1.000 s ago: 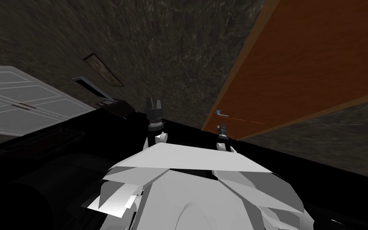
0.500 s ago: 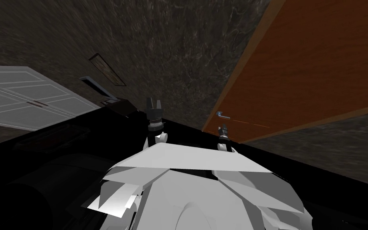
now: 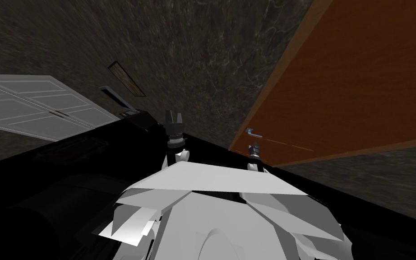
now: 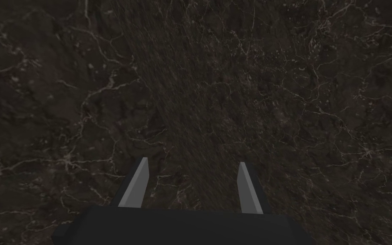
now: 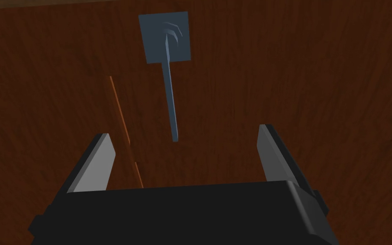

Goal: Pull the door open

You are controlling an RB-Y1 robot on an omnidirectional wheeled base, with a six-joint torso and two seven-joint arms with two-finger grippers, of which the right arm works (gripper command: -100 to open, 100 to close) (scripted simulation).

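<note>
The door [image 3: 360, 81] is a warm orange-brown with fine wood grain, edged in duller tan, and its handle [image 5: 171, 102] and square plate [image 5: 152, 42] are slate blue-grey. The wall [image 4: 233, 85] is dark grey-brown marble laced with pale veins; the cupboard [image 3: 35, 108] is pale grey with panel lines

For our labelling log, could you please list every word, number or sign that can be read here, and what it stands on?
None can be read.
The brown door is plain.
The grey-blue handle plate bears only curved marks, no letters.
The framed picture on the dark wall is too small to tell.
The white panelled doors bear none.
</note>
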